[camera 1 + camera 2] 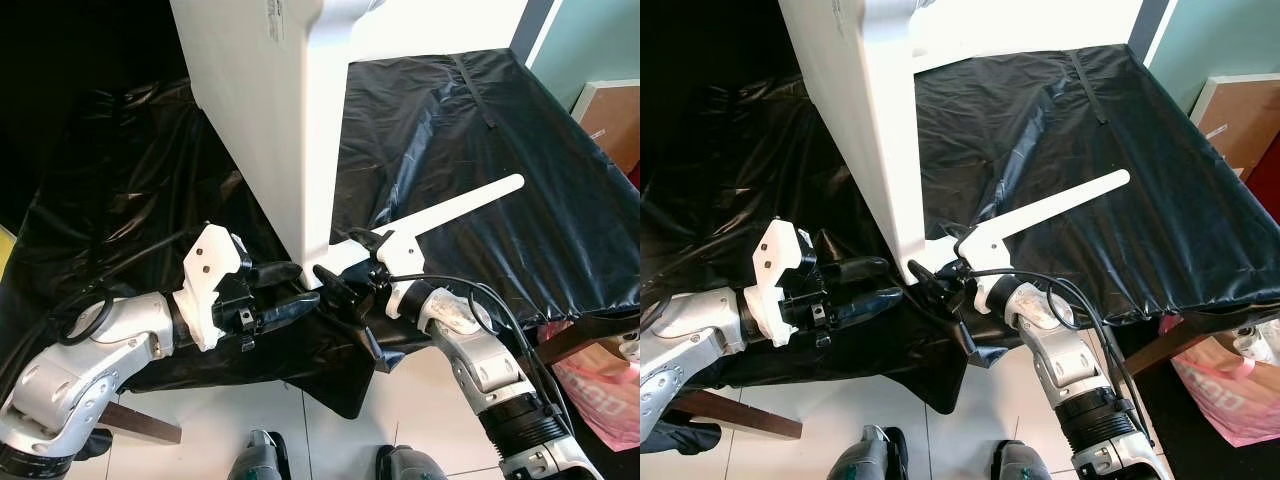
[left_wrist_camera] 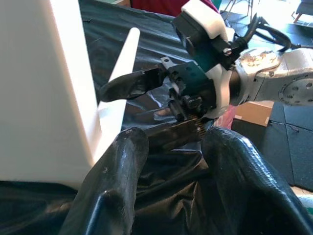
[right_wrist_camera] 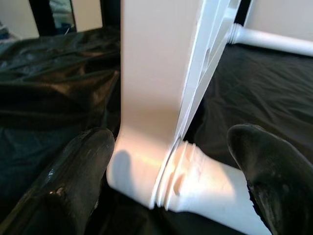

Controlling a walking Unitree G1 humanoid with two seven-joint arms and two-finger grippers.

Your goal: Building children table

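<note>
A white table top [image 1: 270, 110] stands on its edge on the black plastic sheet [image 1: 480, 130]. A white leg [image 1: 460, 208] joins its lower corner and points away to the right. My right gripper [image 1: 350, 265] is open, with one finger on each side of the leg's threaded base [image 3: 195, 181]; I cannot tell whether they touch it. My left gripper [image 1: 303, 287] is open and holds nothing, just left of that corner, its tips almost meeting the right gripper [image 2: 146, 110]. A second white leg [image 3: 274, 39] lies farther back on the sheet.
The black sheet hangs over the near edge [image 1: 340, 385] down to the white tiled floor. A cardboard box [image 1: 612, 110] and a pink bag [image 1: 600, 395] are at the right. A dark wooden piece [image 1: 140, 425] sticks out low at the left.
</note>
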